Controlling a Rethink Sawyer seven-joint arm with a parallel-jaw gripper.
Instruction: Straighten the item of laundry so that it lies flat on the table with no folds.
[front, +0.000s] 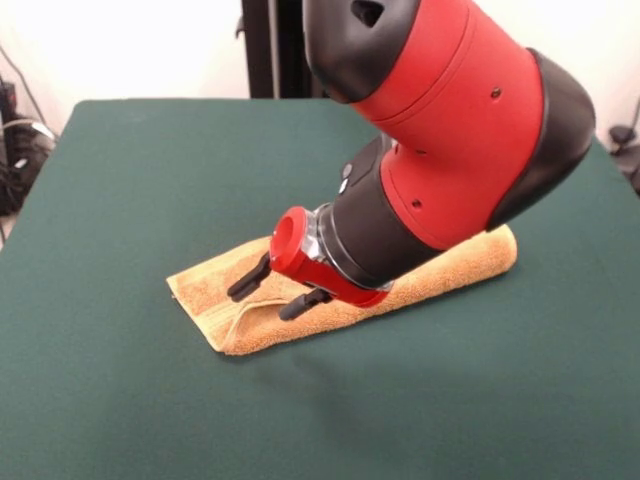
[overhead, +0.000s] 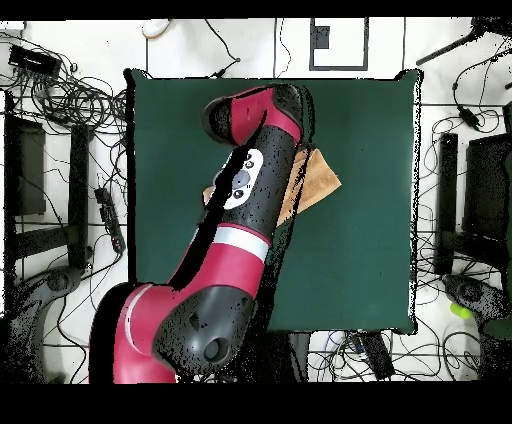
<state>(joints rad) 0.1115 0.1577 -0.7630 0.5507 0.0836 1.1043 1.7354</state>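
The orange-tan towel (front: 455, 265) lies folded into a long narrow strip, slanting across the middle of the dark green table (front: 120, 180). Its near-left end shows a doubled edge with a fold line. My gripper (front: 261, 303) is over that end, tilted low, with its two black fingers apart and nothing between them. I cannot tell whether the fingertips touch the cloth. In the overhead view the arm covers the gripper and most of the towel (overhead: 320, 180); one end sticks out to the right of the arm on the table (overhead: 360, 250).
The red and black arm (front: 450, 130) leans over the towel's middle and hides it. Cables and stands (overhead: 60, 100) lie on the floor around the table, off its edges.
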